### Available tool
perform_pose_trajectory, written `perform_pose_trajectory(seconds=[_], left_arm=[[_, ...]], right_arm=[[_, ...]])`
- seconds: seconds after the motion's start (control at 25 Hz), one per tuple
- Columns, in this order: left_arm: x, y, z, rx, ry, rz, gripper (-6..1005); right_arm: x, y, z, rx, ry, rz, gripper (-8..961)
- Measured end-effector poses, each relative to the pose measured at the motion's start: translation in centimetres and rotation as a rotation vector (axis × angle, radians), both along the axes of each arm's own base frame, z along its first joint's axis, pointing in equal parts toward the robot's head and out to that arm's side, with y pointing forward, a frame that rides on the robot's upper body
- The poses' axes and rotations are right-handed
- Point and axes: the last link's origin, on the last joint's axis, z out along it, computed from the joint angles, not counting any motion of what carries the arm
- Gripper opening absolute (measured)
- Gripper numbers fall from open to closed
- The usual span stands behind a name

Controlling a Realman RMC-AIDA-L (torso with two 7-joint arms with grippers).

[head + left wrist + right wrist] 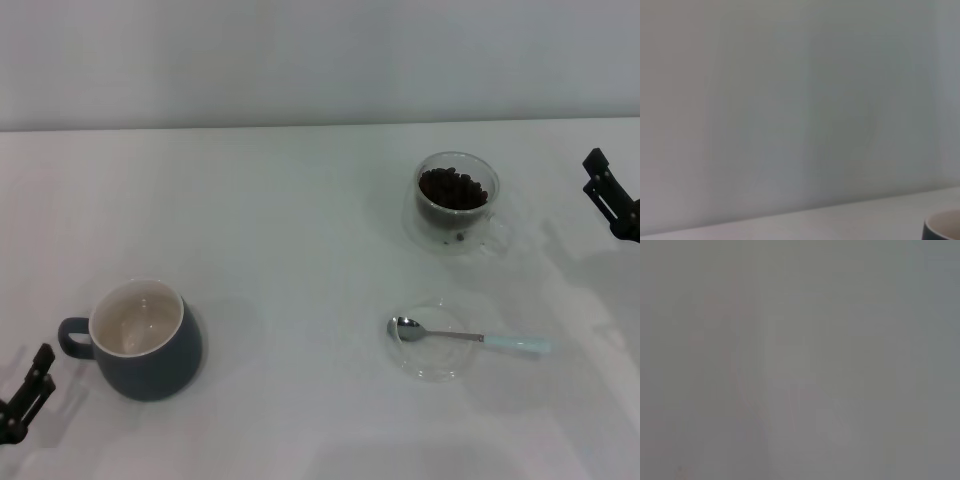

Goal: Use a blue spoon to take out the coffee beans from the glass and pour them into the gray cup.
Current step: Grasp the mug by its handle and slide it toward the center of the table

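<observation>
Counter (300, 240) is what we see spread white beneath everything. Taking the saucer (432, 362) as our landmark: far to its left, at the near edge, our left gripper (25, 395) is moving, and we cannot tell how its jaws stand. Right of that, still well left of the saucer, sits the gray cup (140, 340), white inside. The blue spoon (470, 338) lies with its bowl on the saucer, handle pointing right. Behind the saucer stands the glass (455, 203) holding the coffee beans (453, 188). Far right and behind, our right gripper (610, 195) hovers; its jaws we cannot tell either.
</observation>
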Motion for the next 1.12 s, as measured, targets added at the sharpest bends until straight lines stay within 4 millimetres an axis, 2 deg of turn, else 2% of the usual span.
perform_pose_trajectory(seconds=[0.44,1.12], left_arm=[[0.1,2.0,-1.2,-0.082,0.045,0.005,785],[0.3,3.5,-1.5,-0.088,0.055,0.024,786]], right_arm=[[-0.1,0.2,0.0,0.005,0.004,0.001,852],[0.0,0.1,0.0,0.005,0.005,-0.006,850]])
